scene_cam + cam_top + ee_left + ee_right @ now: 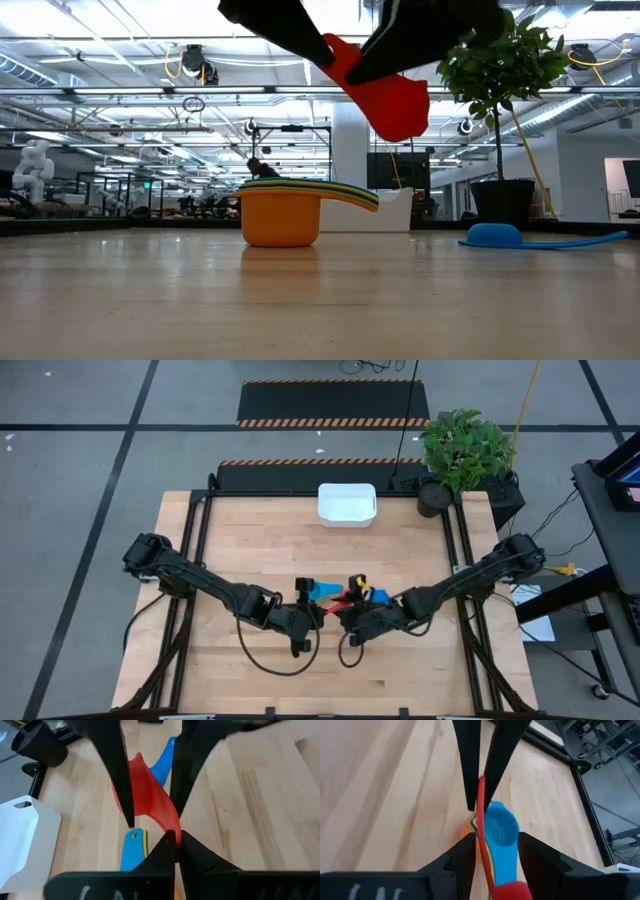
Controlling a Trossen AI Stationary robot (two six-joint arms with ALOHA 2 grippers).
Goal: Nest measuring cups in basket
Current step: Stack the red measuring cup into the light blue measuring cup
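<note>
A potted plant [462,455] stands at the table's [250,540] corner.

1. A light wooden table [260,550] with a dark metal frame along its edges carries everything.
2. A white basket [347,504] sits on it at the far edge, about midway across.
3. Near the table's middle stands a nested stack of cups [281,212], orange on the outside, with its striped handles sticking out level to one side.
4. A single blue cup [493,235] lies just beside that stack, resting upside down on the wood with its long handle flat.
</note>
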